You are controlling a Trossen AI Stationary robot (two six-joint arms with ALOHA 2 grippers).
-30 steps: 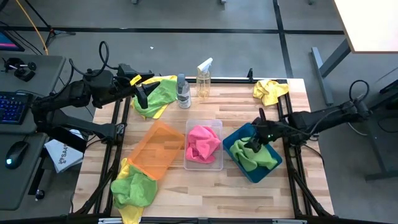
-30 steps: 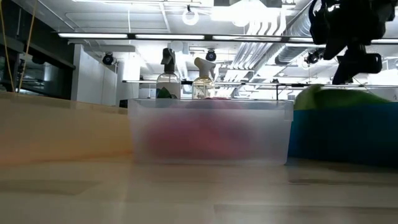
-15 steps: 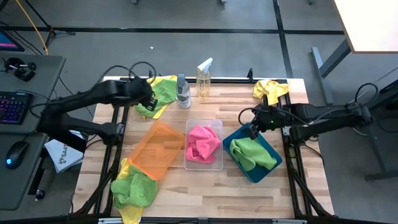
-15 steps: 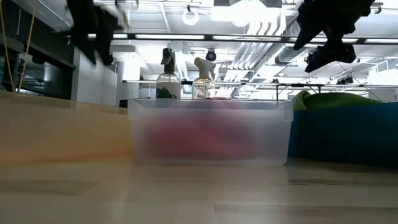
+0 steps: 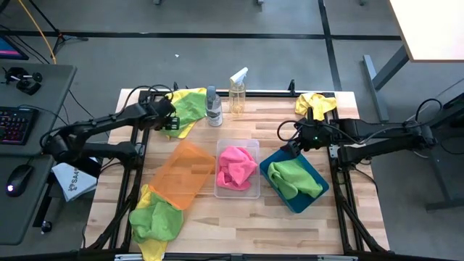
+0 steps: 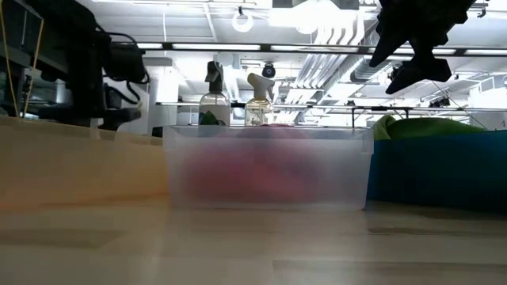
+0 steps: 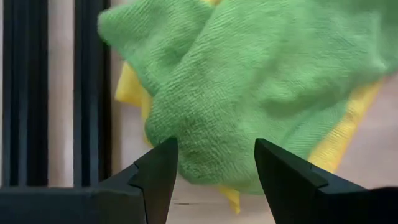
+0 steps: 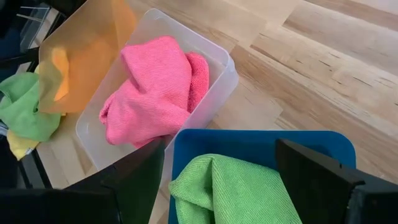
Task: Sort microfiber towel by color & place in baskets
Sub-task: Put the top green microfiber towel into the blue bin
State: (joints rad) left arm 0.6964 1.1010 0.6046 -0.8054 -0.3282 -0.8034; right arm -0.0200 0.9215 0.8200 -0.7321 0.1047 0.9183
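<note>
My left gripper (image 5: 168, 122) is open and hangs low over a lime green towel (image 7: 249, 81) that lies on a yellow towel (image 7: 354, 124) at the table's far left. Its fingers stand on either side of the green towel's near edge. My right gripper (image 5: 293, 145) is open and empty above the far corner of the teal basket (image 5: 313, 194), which holds a green towel (image 5: 293, 177). The clear basket (image 5: 251, 148) holds a pink towel (image 5: 235, 168). The orange basket (image 5: 183, 174) stands to its left.
Two clear spray bottles (image 5: 213, 107) (image 5: 237, 93) stand at the far edge, just right of my left gripper. A yellow towel (image 5: 314, 106) lies at the far right corner. A green and yellow pile (image 5: 156, 221) lies at the near left corner, under the orange basket's end.
My left gripper has come down toward the green towel at the far left. My right gripper has risen out of the teal basket and gone toward the far edge. The green towel stays in that basket.
</note>
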